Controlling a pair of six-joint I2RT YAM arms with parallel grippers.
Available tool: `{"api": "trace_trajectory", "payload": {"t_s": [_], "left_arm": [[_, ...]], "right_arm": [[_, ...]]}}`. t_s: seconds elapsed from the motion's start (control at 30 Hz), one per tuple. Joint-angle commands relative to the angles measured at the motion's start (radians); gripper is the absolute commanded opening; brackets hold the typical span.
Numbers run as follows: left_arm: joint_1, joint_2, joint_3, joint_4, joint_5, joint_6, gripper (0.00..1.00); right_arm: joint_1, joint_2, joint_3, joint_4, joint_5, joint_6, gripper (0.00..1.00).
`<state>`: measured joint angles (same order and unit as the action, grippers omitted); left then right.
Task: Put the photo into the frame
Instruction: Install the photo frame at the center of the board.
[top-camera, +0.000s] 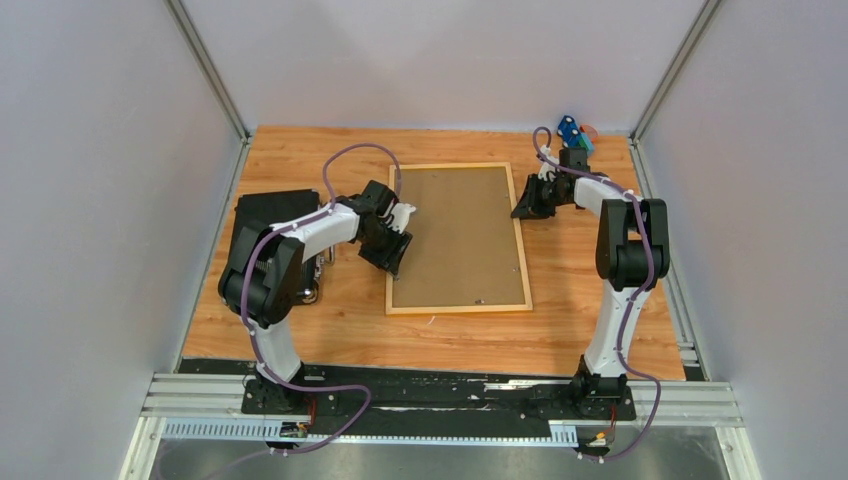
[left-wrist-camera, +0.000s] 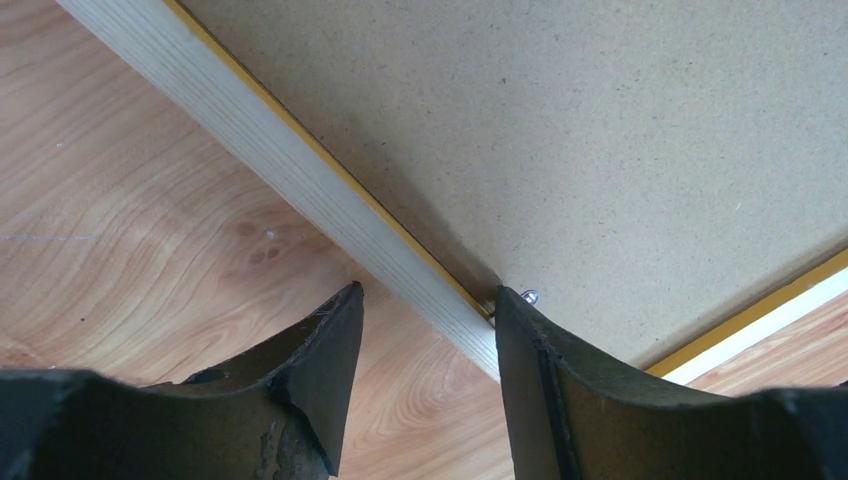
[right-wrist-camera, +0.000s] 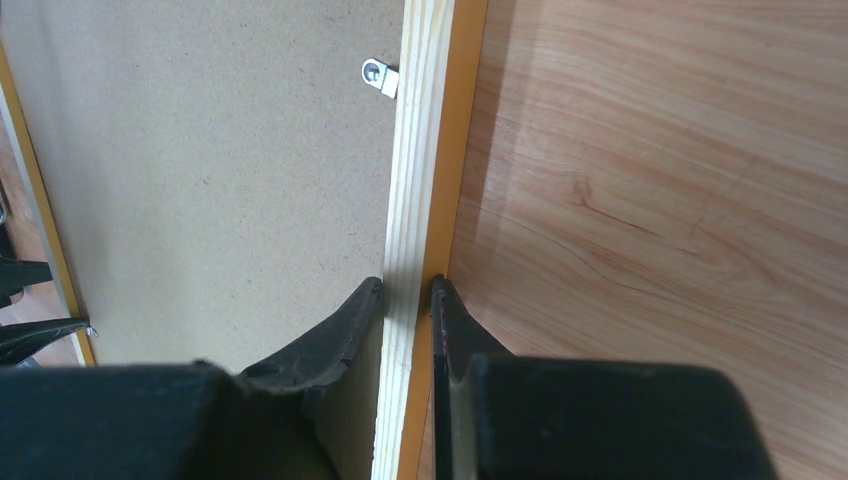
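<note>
Presently, left to right. Black case (top-camera: 262, 208): on the bench (top-camera: 300, 335), under the left arm. Left gripper (left-wrist-camera: 425, 300): fingers apart, straddling the left rail of the frame (top-camera: 458, 306) beside a small metal clip (left-wrist-camera: 530, 296). That frame: flat mid-bench, back upward, brown backing board (top-camera: 455, 235) seated inside. Of the photo nothing shows; whether it lies beneath, I cannot tell. Right gripper (right-wrist-camera: 407, 285): fingers clamped on the right rail. Judged nearly done, clips perhaps outstanding.

Light: bright, even and diffuse, coming from overhead in all three views.
Shadows: soft, faint patches under the arms on the worktop (top-camera: 460, 335); a dim band beside the frame (right-wrist-camera: 420, 150) rail in the right wrist view.
Focus: overhead view sharp; wrist views crisp on the wood grain.
</note>
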<state>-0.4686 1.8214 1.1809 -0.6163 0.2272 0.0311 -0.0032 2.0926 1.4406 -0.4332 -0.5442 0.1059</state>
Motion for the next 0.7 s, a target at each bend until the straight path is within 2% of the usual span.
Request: {"api": "trace_trajectory", "payload": {"t_s": [0.0,0.37,0.53,0.67], "left_arm": [[0.005,-0.043,-0.003,-0.048,-0.008,0.028,0.62],[0.027,-0.104,0.068,-0.049,-0.054,0.016,0.84],[0.064,-0.146,0.103,-0.056,-0.057,0.001,0.87],[0.096,-0.175,0.1,-0.055,-0.055,0.002,0.87]], "right_arm": [[-0.025,0.016,-0.019,-0.045,0.084,-0.032,0.0],[-0.024,0.011,-0.014,-0.048,0.079,-0.052,0.0],[-0.024,0.018,0.014,-0.078,0.097,-0.092,0.0],[-0.015,0.008,0.007,-0.085,0.131,-0.101,0.14]]}}
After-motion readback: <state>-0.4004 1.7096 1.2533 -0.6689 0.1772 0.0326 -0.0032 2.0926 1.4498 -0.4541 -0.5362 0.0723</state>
